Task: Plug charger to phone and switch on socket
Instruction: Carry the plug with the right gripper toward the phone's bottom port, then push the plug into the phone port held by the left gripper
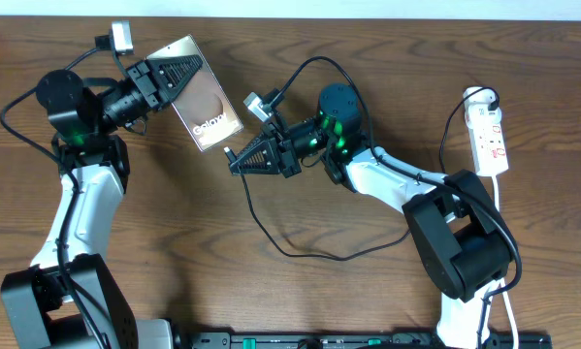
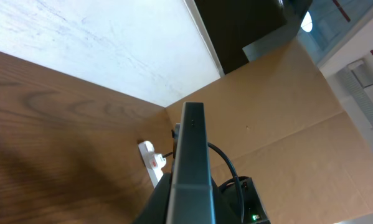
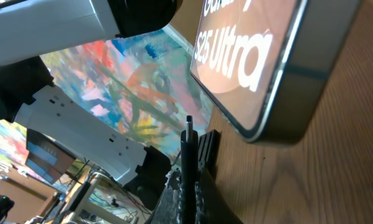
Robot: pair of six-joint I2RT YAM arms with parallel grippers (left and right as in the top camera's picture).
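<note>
Left gripper [image 1: 188,70] jaws clenched the flat light-bronze Galaxy phone [image 1: 210,111] at the worktop's [image 1: 174,213] ten o'clock, right gripper [image 1: 234,162] jaws pinched the thin black charger cable [image 1: 290,247] behind its plug tip [image 3: 188,124], which looked to need squaring with the port before any push.

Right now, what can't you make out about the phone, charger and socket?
Phone port: right wrist, edge blurred and cut off at top; overhead, too small.
Socket switch position: overhead, too small; left wrist, phone partly hides it.
Charger tip detail: overhead, too small; right wrist, dark and blurred.

Edge-on phone [image 2: 192,152], white socket [image 2: 151,160] beyond
</note>
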